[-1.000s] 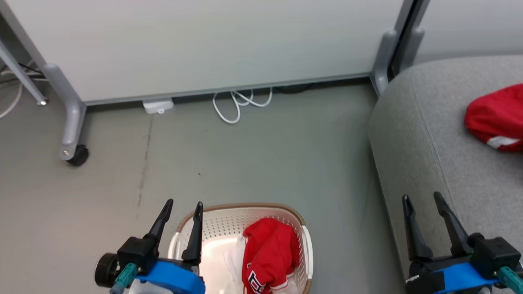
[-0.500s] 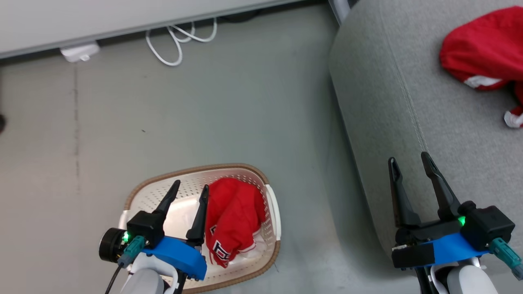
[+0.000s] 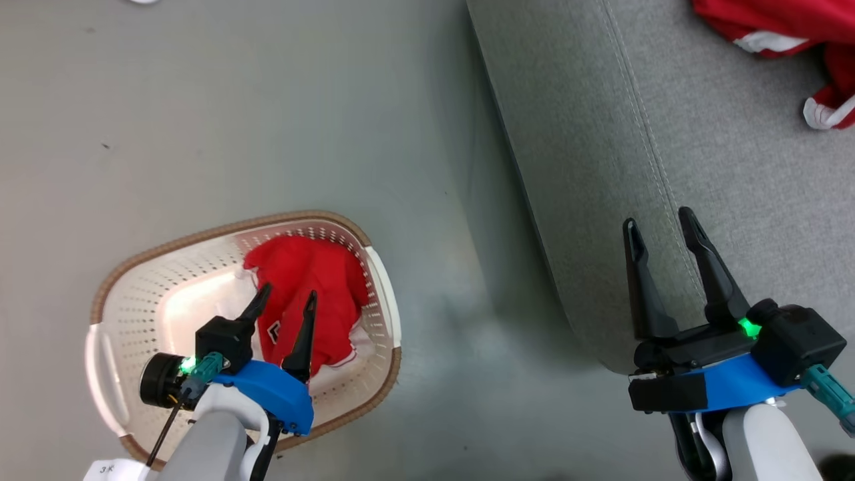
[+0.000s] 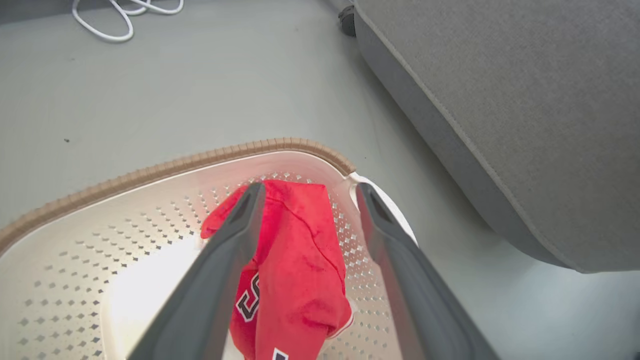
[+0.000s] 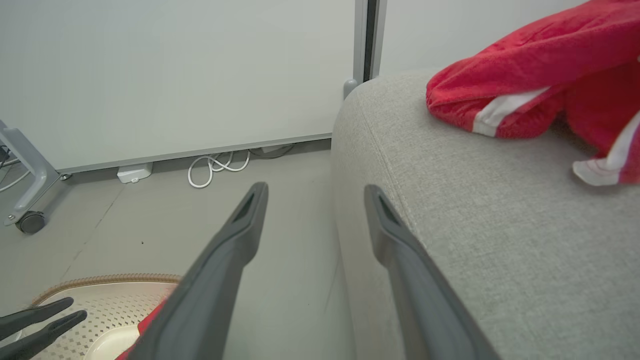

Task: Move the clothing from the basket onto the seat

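Step in hand: second pick. The left gripper [image 3: 288, 292] is hovering over the red jersey [image 3: 314, 264], which is lying crumpled against the right wall of the basket [image 3: 167, 239]. Its fingers [image 4: 235, 240] are spread wide, gripping nothing, and bracketing the cloth's top fold in the left wrist view.

Next move, my guess: dropping lower so both tips are sinking into the bunch, then clenching and lifting clear of the rim.

The right gripper [image 3: 656, 218] is idling, released and empty, over the edge of the seat [image 3: 588, 133]. Further out, the other jersey [image 3: 755, 17] is already lying on the seat.

Versus a second ago: the head camera is pitching down, so the whole frame is shifting. Relative to the basket, the left fingers are moving from its left rim across onto the jersey. The right fingers are staying spread.
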